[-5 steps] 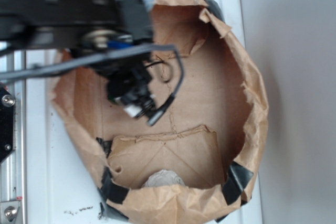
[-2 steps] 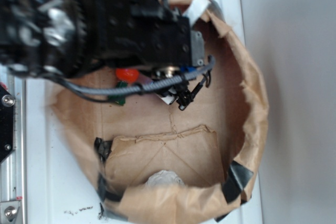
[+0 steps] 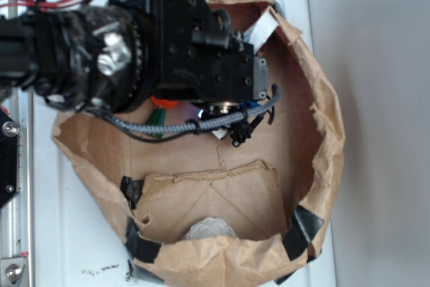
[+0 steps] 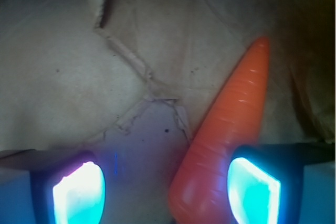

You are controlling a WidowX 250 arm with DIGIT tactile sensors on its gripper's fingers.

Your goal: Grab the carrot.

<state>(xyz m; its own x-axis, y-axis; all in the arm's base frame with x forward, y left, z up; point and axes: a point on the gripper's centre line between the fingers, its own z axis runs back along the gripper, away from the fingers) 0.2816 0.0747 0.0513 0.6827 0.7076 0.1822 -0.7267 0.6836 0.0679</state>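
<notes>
The carrot (image 4: 226,135) is glossy orange and lies on the brown paper floor of the bag. In the wrist view its thick end sits between my fingers, close against the right fingertip (image 4: 253,190), with its tip pointing up and right. My gripper (image 4: 167,192) is open, with a wide gap on the left side. In the exterior view only a bit of orange and the green stem (image 3: 159,120) show under the black wrist. The gripper itself is partly hidden there by the arm.
The brown paper bag (image 3: 322,132) has rolled-down, torn walls taped with black tape (image 3: 304,228). It stands on a white surface (image 3: 60,233). A folded paper flap (image 3: 215,199) lies inside at the front. A metal rail (image 3: 13,199) runs along the left.
The arm has swung in over the bag and lowered. The carrot, unseen a second ago, now shows under the wrist and between the fingers.
</notes>
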